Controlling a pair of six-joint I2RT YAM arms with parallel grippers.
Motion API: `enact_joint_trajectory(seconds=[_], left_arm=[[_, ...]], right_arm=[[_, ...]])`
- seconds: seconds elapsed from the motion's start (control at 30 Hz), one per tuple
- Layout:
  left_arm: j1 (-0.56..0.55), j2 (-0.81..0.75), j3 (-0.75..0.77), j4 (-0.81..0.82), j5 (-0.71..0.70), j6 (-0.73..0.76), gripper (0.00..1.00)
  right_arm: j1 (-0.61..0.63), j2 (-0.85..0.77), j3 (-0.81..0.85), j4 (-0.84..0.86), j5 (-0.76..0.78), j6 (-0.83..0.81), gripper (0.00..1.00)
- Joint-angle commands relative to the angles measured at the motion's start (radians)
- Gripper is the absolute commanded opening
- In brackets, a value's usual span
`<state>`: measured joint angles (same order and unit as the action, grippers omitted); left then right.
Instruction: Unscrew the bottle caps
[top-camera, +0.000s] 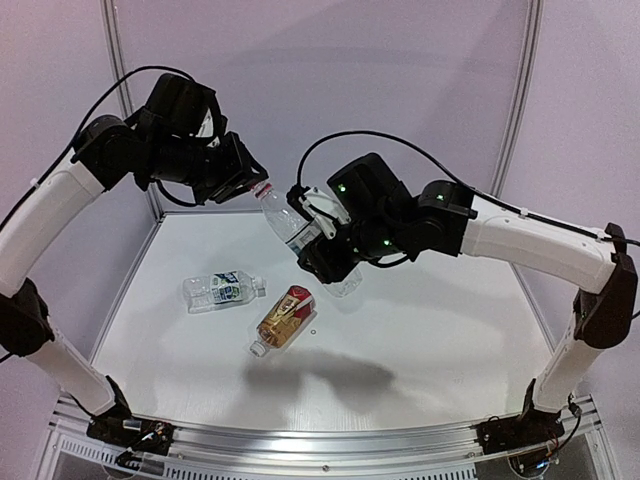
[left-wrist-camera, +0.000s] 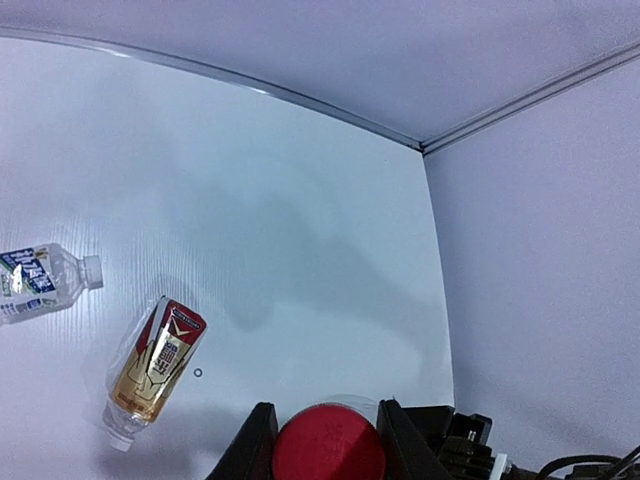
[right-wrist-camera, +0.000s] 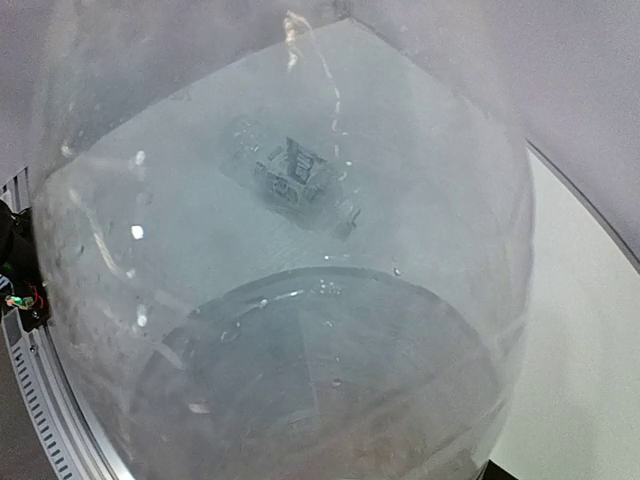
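While raised, the clear bottle (top-camera: 281, 215) is clamped in the right hand (top-camera: 315, 245).
Its red cap (left-wrist-camera: 328, 452) is pinched by the left hand (top-camera: 243, 180).

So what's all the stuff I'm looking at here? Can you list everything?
held bottle: one, clear, up in the air between both grippers
red cap: one, bright red, on the held bottle's neck
blue-label bottle: one, clear, lying on the table
amber bottle: one, brown with red-gold label, lying beside it
table: one, white, under everything
left gripper: one, black, closed on the red cap
right gripper: one, black, closed on the held bottle's body
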<state>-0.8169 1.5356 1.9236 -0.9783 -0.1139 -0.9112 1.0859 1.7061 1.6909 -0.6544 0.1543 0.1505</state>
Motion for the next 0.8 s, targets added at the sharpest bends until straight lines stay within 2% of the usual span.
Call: enact_joint_trajectory(seconds=[0.0,0.2,0.4,0.53,0.77], left_arm=[[0.015,-0.001,0.018,-0.087,0.026,-0.116,0.28],[0.053,-0.017,-0.014,-0.108,0.035,-0.133,0.29],[0.112,-0.140,-0.170,-0.019,0.039,-0.116,0.30],[0.145,-0.211,-0.242,-0.071,-0.011,-0.054,0.32],[0.163,-0.375,-0.567,-0.040,-0.099,0.082,0.34]], right_arm=[[0.006,0.008,0.013,-0.019,0.115,0.020,0.53],[0.008,-0.017,-0.047,-0.012,0.128,0.020,0.53],[0.008,-0.058,-0.114,0.015,0.116,0.025,0.52],[0.007,-0.080,-0.140,0.031,0.113,0.026,0.53],[0.007,-0.166,-0.236,0.104,0.074,0.047,0.53]])
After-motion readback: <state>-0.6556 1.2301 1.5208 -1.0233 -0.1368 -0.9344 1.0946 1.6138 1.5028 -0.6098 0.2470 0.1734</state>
